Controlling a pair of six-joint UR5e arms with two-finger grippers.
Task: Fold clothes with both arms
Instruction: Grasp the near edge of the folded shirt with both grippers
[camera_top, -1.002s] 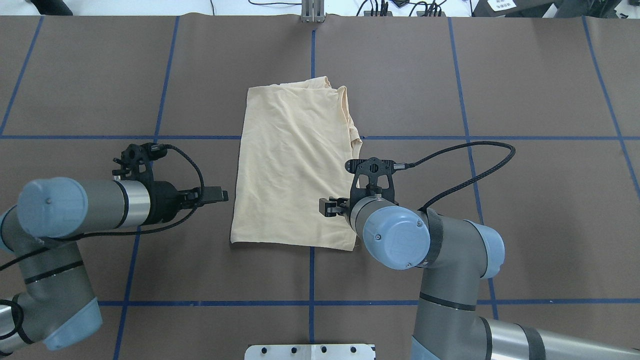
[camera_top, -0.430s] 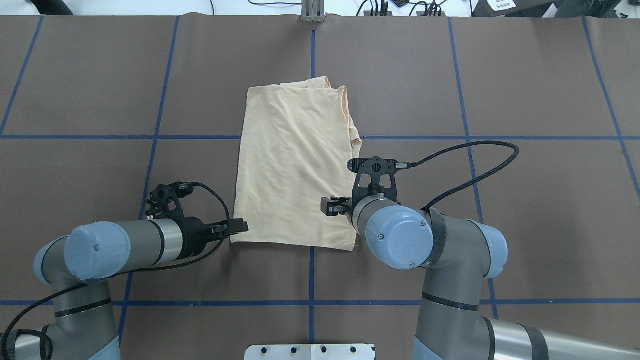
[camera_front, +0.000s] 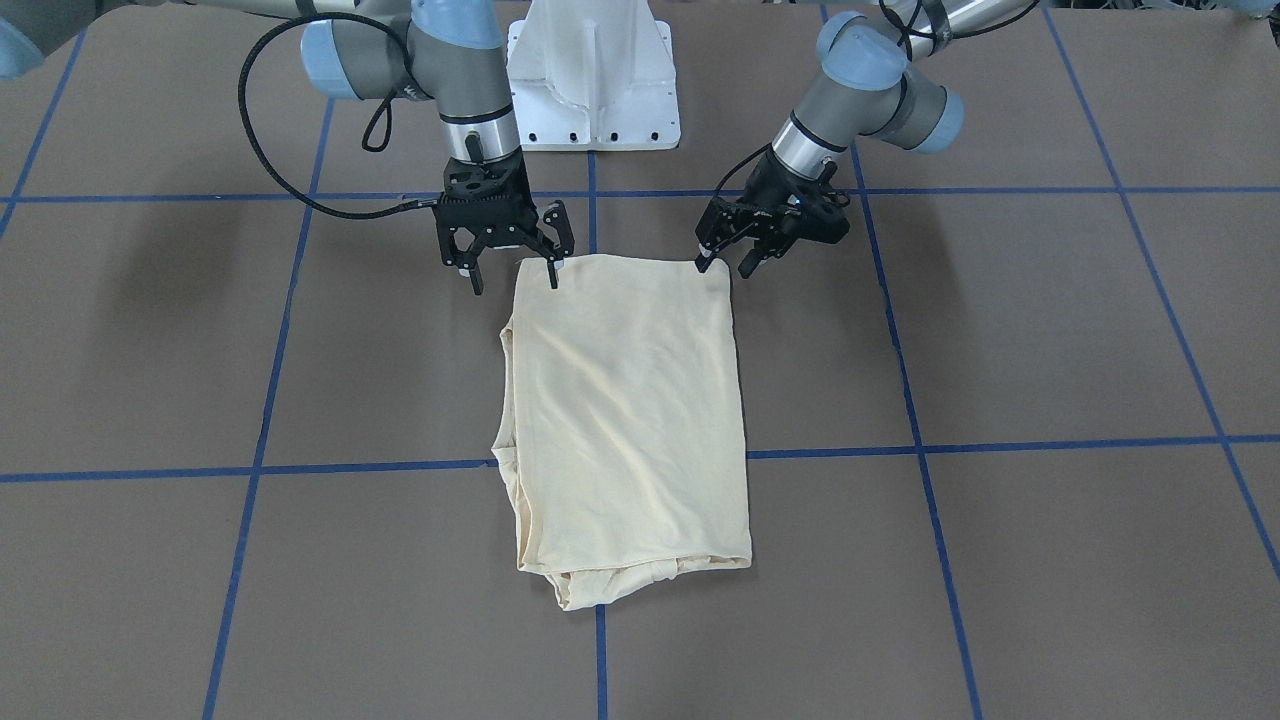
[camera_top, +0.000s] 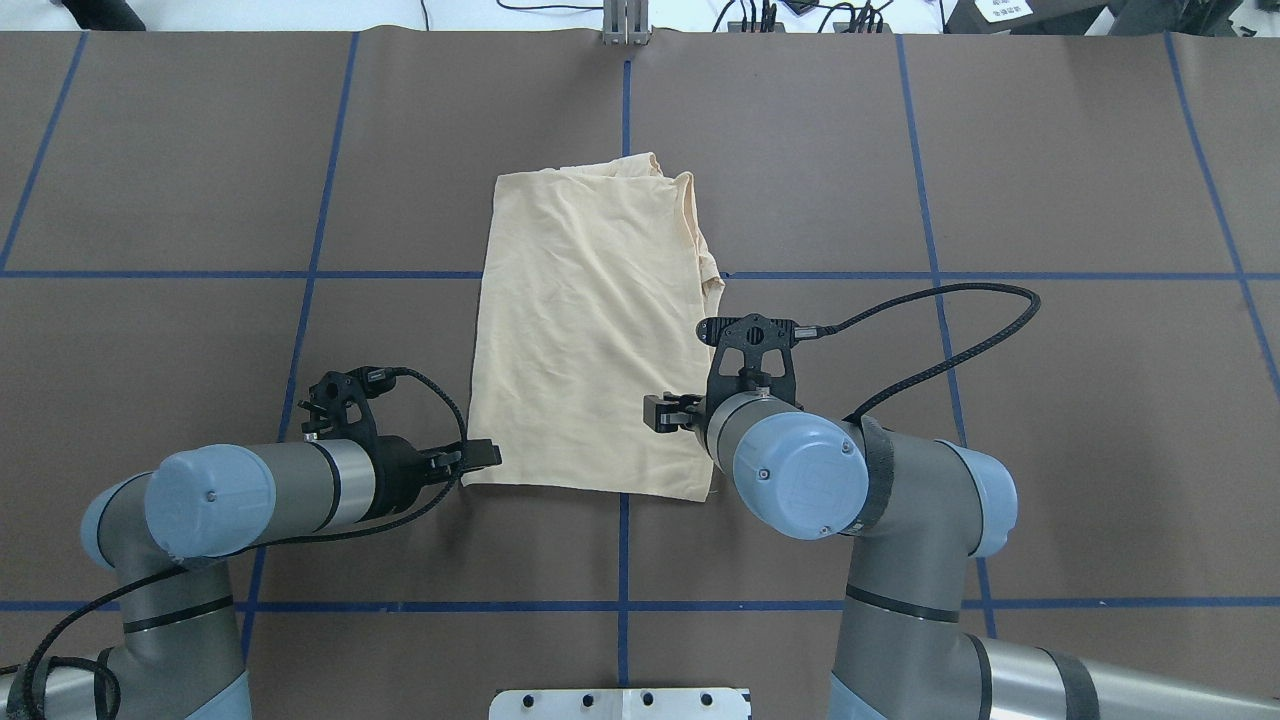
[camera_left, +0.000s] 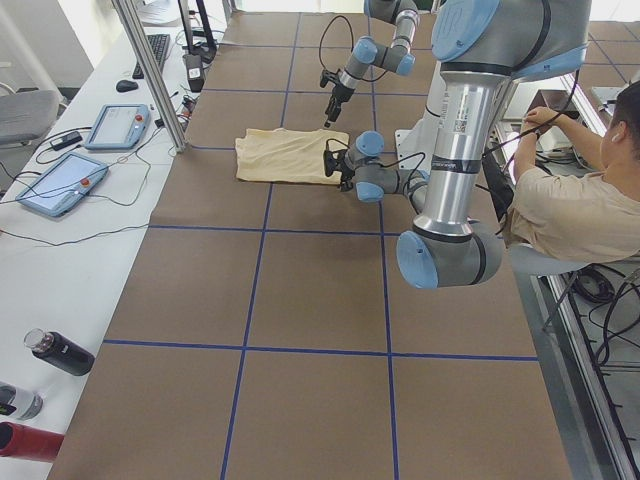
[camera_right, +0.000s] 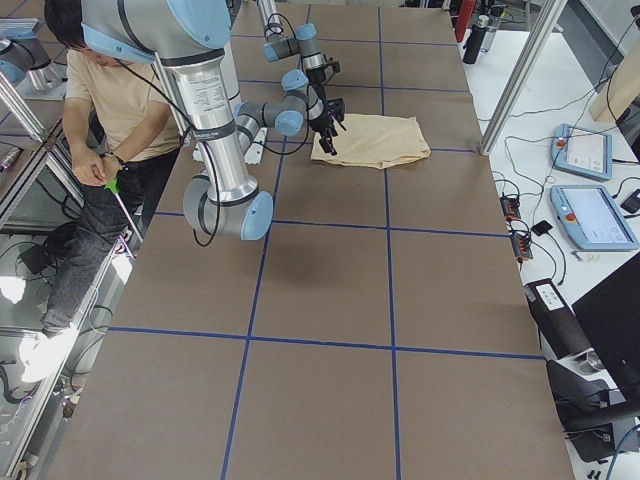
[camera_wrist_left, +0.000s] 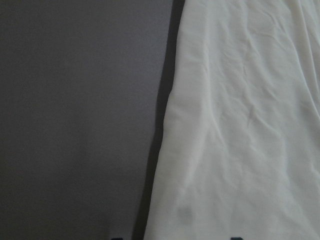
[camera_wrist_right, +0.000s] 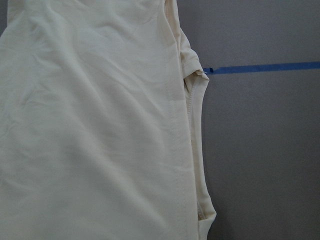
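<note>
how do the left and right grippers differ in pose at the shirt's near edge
Both grippers point down at a similar slant. The right gripper's jaws straddle the shirt's corner, one over cloth, one over bare table; the left gripper's jaws sit just at the opposite corner. Both are open, holding nothing, at the shirt edge nearest the robot.

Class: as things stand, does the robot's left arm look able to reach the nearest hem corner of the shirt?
Probably yes. The left gripper hangs open right at that corner of the shirt, with nothing between them. The right gripper is off at the other corner.
</note>
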